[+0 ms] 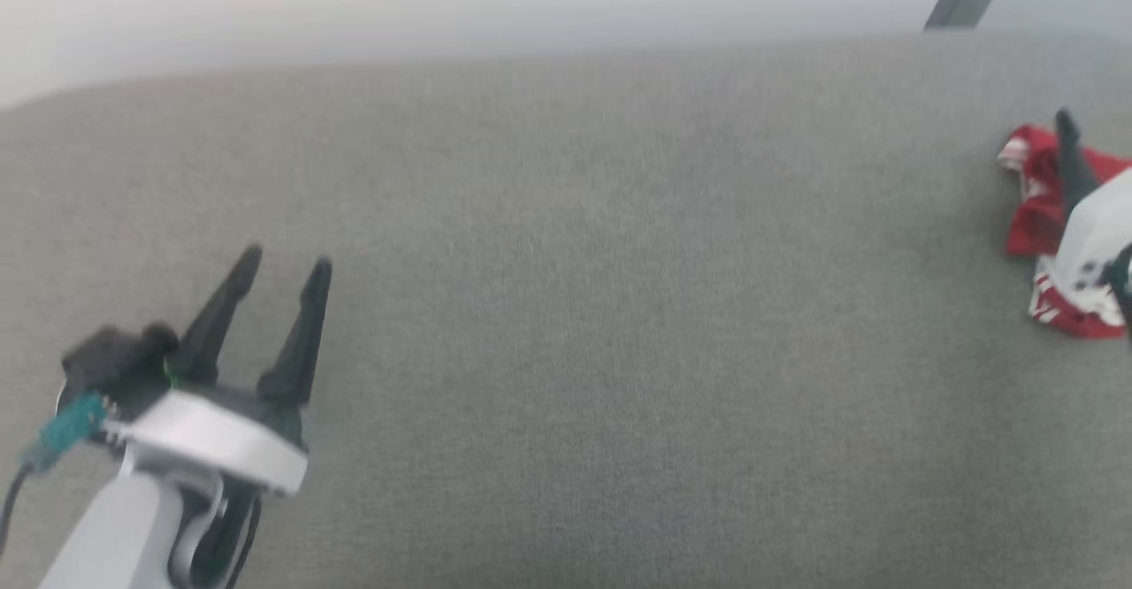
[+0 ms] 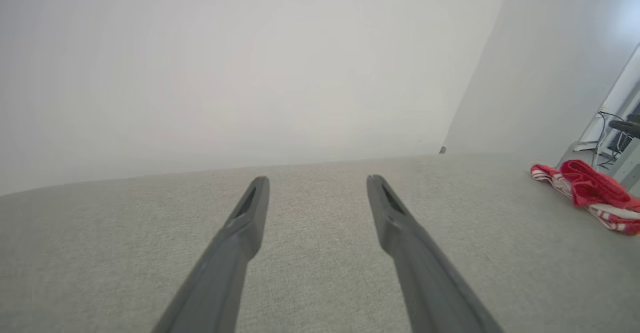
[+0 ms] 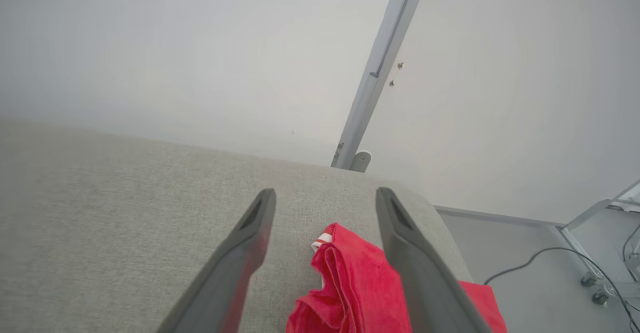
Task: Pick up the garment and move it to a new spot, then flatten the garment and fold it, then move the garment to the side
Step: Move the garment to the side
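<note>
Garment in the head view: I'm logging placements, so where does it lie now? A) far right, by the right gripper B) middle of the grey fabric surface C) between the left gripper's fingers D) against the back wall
A: the red garment lies bunched at the right end of the grey fabric surface, by the open right gripper.

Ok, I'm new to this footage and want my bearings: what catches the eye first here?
The bright red garment with striped trim lies crumpled at the far right edge of the plain grey fabric surface. The right end effector stands open over it, and the left end effector hangs open at the lower left, well apart from it.
</note>
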### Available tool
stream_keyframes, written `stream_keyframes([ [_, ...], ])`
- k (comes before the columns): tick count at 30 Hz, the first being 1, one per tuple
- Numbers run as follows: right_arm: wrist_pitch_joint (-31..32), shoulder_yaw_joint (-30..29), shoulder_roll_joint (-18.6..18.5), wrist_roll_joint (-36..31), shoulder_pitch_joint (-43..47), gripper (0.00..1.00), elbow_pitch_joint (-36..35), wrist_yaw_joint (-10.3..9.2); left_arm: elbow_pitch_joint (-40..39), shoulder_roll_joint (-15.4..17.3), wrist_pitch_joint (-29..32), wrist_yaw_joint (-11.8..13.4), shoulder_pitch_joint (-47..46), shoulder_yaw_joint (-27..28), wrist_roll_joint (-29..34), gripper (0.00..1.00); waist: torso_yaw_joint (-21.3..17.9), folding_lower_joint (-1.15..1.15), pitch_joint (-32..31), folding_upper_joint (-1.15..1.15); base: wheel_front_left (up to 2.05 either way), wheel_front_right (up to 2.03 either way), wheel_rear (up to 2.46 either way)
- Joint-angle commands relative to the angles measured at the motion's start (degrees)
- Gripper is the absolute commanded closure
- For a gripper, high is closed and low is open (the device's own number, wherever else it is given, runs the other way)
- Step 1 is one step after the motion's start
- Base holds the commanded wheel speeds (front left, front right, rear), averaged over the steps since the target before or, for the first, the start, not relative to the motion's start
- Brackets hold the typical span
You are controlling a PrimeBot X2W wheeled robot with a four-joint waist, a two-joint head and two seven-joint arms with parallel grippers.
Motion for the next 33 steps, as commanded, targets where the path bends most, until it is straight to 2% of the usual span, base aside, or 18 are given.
stream_keyframes([
  [1,-1.03,0.83,0.26,1.11,2.17,0.0,-1.3,-0.13,-0.05,0.03,-0.2,-0.08,2.13,0.88,1.0,0.0,0.96,0.0,-3.31,0.0,0.0,0.0,0.0],
  [13,-3.47,0.78,2.78,5.73,19.11,0.0,-12.07,-0.12,-1.7,-1.1,-0.2,-0.08,14.68,9.59,4.01,0.0,2.34,0.0,-10.59,0.0,0.0,0.0,0.0],
  [24,-3.53,-5.95,8.29,2.64,34.03,0.0,-26.11,-0.12,-3.5,-2.11,-0.2,-0.08,21.95,15.15,5.24,0.0,3.2,0.0,-12.34,0.0,0.0,0.0,0.0],
  [33,-3.52,-9.34,12.38,0.98,40.81,0.0,-32.36,-0.12,-3.85,-2.77,-0.2,-0.08,23.6,16.53,5.58,0.0,3.22,0.0,-12.7,0.0,0.0,0.0,0.0],
])
